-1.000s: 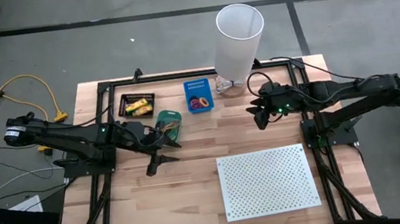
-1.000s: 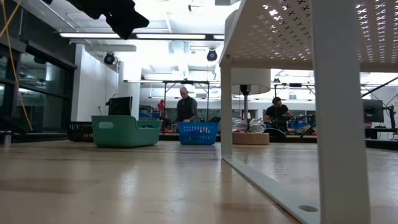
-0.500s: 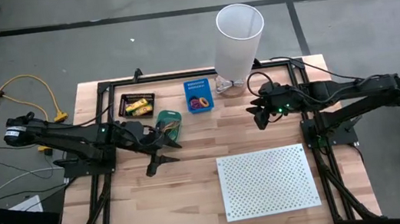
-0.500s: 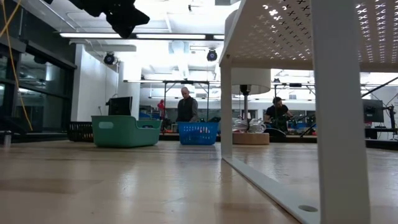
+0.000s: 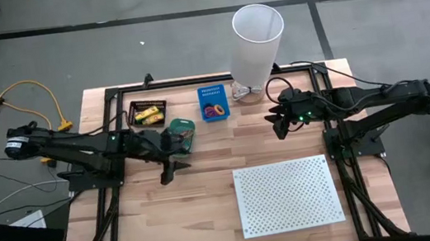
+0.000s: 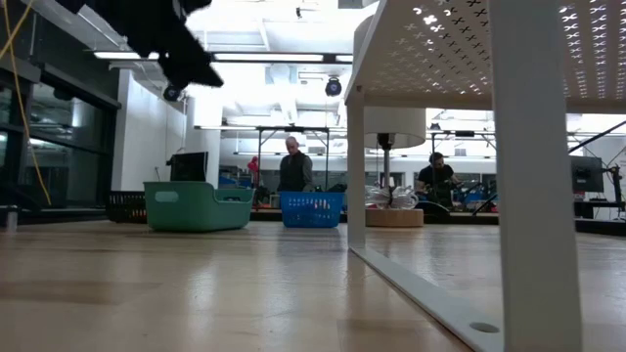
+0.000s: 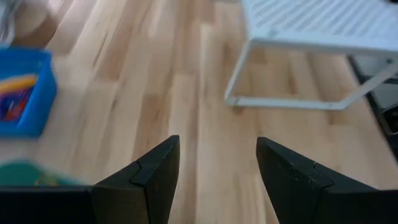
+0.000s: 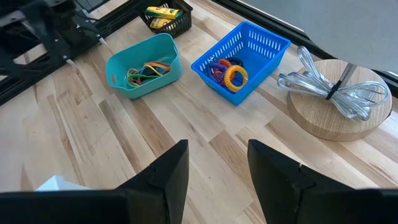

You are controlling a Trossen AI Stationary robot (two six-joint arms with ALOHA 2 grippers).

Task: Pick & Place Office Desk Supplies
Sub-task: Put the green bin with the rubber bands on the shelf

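The supplies lie sorted in three containers along the far side. A black basket (image 5: 147, 111) holds yellow-and-green packs (image 8: 160, 14). A teal bin (image 8: 144, 65) holds rubber bands (image 8: 146, 70). A blue basket (image 8: 239, 57) holds rings (image 8: 229, 73). My left gripper (image 7: 217, 155) hangs open above bare wood just near of the teal bin (image 5: 182, 133), nothing between its fingers. My right gripper (image 8: 217, 165) hangs open in the air right of the blue basket (image 5: 213, 102), near the tall white lamp (image 5: 259, 44).
A large white perforated board (image 5: 287, 196) stands on legs at the near right. A round wooden base with a coiled grey cable (image 8: 336, 93) is the white lamp's foot. Bare wood lies between the two grippers. People stand in the room beyond the table (image 6: 291, 171).
My left gripper has rolled and tipped downward, sinking slightly; its wrist now covers the teal bin's left part in the high view. It stays open. My right gripper has kept still.
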